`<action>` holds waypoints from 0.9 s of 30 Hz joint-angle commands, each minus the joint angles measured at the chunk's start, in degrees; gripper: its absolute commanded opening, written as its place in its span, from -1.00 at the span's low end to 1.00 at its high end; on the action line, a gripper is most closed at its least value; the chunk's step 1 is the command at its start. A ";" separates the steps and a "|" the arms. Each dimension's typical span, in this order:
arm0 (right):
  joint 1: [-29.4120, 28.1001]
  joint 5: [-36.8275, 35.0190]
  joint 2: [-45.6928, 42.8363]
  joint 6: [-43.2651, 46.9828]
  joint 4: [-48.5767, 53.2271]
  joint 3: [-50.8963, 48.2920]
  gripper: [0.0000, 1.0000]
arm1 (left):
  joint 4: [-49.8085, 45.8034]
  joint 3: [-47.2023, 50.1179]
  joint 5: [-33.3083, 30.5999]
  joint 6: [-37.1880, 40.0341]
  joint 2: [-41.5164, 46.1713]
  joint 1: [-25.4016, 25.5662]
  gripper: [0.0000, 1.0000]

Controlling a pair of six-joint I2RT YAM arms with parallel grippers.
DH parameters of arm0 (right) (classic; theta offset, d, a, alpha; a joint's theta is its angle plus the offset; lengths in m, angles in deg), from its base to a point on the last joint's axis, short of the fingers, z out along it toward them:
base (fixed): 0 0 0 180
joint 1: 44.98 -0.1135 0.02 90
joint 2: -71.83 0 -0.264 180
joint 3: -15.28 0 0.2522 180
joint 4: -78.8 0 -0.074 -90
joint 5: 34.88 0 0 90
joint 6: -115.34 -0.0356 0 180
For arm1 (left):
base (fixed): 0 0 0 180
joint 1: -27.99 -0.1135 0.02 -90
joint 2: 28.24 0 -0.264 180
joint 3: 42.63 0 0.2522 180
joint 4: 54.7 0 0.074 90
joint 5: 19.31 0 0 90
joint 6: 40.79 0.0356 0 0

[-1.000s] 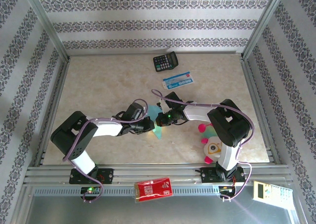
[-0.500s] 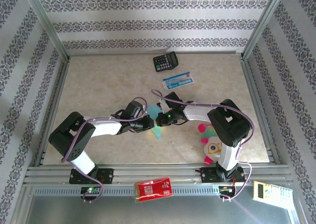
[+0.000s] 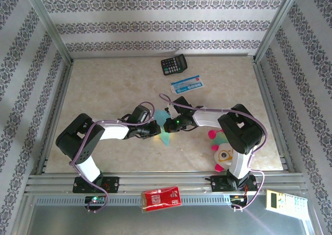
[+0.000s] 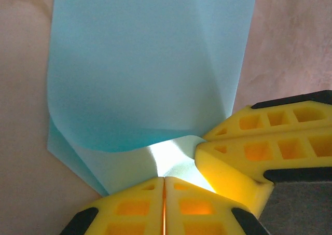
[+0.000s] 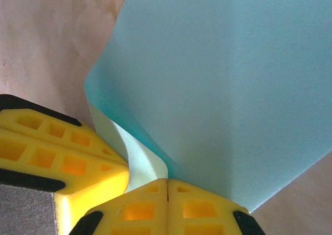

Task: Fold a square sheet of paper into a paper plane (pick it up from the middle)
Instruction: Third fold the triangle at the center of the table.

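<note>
paper (image 4: 145, 64) pinched, left pincer (image 4: 164, 187), right pincer (image 5: 167, 187)

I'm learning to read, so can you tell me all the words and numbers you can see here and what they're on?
Nothing here is clear enough to read.
On the black calculator: key marks, too small.
On the blue-and-white card: print, blurred.
On the red packet: white print, blurred.
On the pale keypad device: keys, too small.
On the turquoise paper: no writing.
</note>
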 commanded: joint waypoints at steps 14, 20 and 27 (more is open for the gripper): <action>2.05 -5.64 -0.84 4.79 14.14 6.39 -0.58 | -0.78 3.69 -0.66 1.41 -3.42 -0.23 -1.00; 3.92 -6.72 -6.05 6.20 17.37 6.26 -0.49 | -1.56 3.34 -0.64 1.50 -3.47 -0.25 -1.00; 1.53 3.76 -13.73 -3.08 6.10 -5.12 -0.69 | -4.43 2.11 -0.85 1.01 -3.57 -0.29 -1.00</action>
